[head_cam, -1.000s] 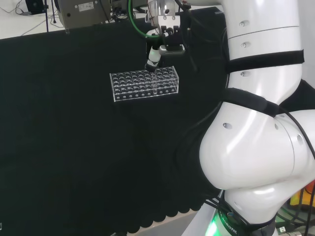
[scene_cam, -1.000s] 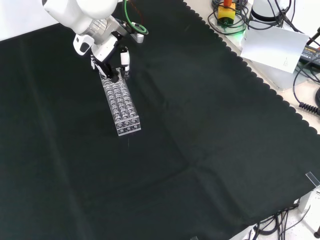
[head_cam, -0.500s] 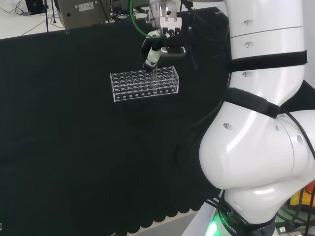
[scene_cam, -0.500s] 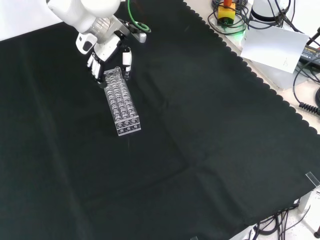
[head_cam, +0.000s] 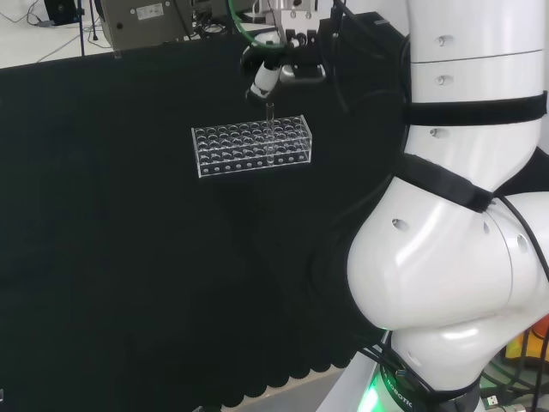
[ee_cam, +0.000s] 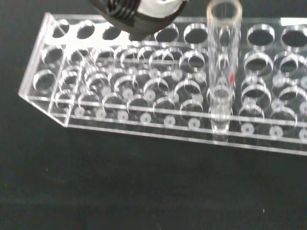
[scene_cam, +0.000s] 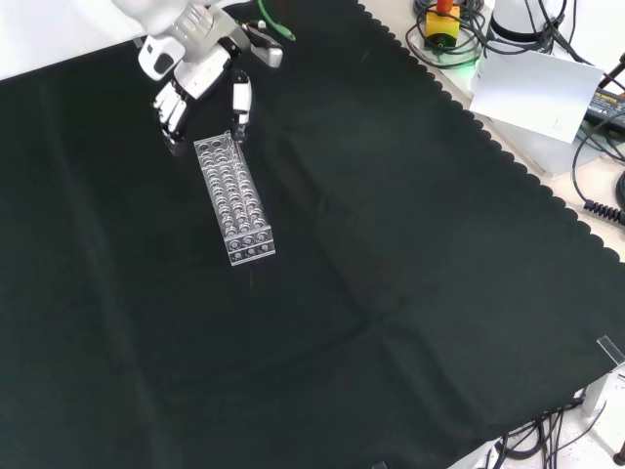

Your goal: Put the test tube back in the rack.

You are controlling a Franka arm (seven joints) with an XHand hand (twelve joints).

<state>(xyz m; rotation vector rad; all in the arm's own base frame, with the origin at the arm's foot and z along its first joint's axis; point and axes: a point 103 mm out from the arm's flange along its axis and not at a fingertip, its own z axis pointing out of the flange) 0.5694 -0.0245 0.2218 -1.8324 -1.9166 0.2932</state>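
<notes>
**One tube seated, hand lifting clear**

One clear test tube stands upright in a hole of the clear plastic rack, its open mouth well above the top plate and its foot down at the base, as the wrist view shows close up. In the head view the tube stands toward the rack's right end, in the row along the near edge. Beyond and above it the hand hangs with fingers spread and relaxed, holding nothing. A second ago those fingers were down at the rack's far end around the tube; half a second ago they had begun to part; now the hand has risen free and the tube stands alone. The placement looks done, and what remains is only to draw the arm away without brushing the tube.
</notes>
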